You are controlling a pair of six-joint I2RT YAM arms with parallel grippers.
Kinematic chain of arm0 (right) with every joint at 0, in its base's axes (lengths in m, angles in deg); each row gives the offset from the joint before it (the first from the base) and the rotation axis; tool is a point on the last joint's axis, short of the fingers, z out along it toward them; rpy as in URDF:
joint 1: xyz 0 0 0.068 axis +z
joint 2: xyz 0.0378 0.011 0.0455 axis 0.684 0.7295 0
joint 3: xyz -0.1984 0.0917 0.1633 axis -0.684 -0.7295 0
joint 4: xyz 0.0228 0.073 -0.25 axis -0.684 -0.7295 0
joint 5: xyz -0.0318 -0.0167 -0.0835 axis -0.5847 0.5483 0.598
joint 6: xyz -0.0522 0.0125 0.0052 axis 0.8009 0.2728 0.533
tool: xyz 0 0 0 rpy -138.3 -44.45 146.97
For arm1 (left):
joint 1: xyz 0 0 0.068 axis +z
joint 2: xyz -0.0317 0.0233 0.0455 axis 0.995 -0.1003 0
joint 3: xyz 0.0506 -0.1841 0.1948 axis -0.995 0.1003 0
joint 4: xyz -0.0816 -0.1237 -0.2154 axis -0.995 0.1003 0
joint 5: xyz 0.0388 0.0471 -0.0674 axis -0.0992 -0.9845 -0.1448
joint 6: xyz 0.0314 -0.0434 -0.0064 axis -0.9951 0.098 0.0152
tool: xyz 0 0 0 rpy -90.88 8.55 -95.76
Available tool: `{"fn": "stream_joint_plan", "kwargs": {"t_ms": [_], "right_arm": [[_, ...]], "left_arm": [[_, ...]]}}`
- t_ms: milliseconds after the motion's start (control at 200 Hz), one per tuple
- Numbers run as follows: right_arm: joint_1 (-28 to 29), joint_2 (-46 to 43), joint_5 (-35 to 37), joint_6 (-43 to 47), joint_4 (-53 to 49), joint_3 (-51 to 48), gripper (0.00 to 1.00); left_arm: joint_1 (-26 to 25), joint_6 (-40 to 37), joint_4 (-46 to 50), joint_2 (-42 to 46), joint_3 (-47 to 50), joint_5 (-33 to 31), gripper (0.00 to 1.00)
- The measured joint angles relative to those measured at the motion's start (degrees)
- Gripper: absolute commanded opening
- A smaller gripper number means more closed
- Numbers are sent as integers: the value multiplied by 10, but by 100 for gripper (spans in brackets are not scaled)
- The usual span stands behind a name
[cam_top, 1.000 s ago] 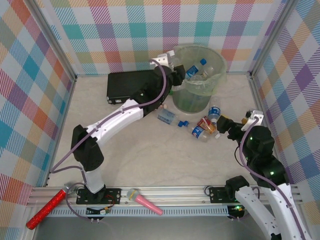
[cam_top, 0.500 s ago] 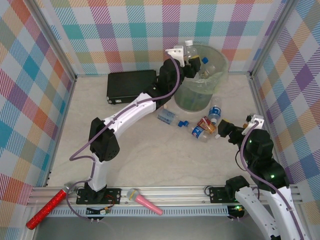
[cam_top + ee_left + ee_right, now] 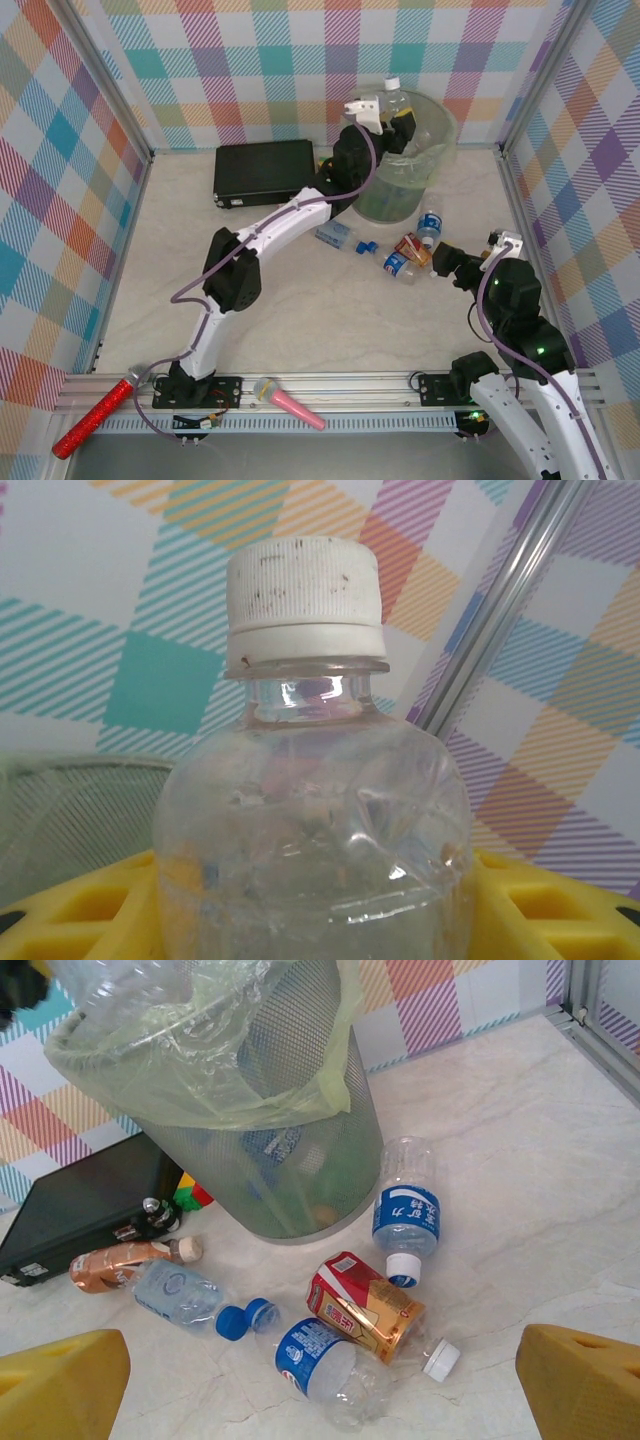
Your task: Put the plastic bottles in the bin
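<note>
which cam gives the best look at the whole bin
Top external: the bin sits nearly whole in frame, rim and opening visible, the left hand holding a clear bottle over it. Right wrist shows its mesh side and liner, top cropped. Left wrist catches a corner of it behind the bottle.

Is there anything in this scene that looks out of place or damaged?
Yes. A red glittery stick and a pink microphone-like stick lie on the arms' mounting rail, off the tabletop. The bottles beside the bin look crushed, like the red-labelled one.
</note>
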Motion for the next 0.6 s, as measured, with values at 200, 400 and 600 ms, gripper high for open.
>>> {"fn": "stream_joint_plan", "kwargs": {"t_ms": [200,400,600], "right_arm": [[0,0,-2,0,0,-13,99],[0,0,-4,-1,0,-21,99],[0,1,-6,-2,0,-21,99]], "left_arm": [[-3,-16,5,-52,-56,9,56],[-13,-38,17,-68,-111,20,100],[-19,-42,24,-68,-120,29,100]]}}
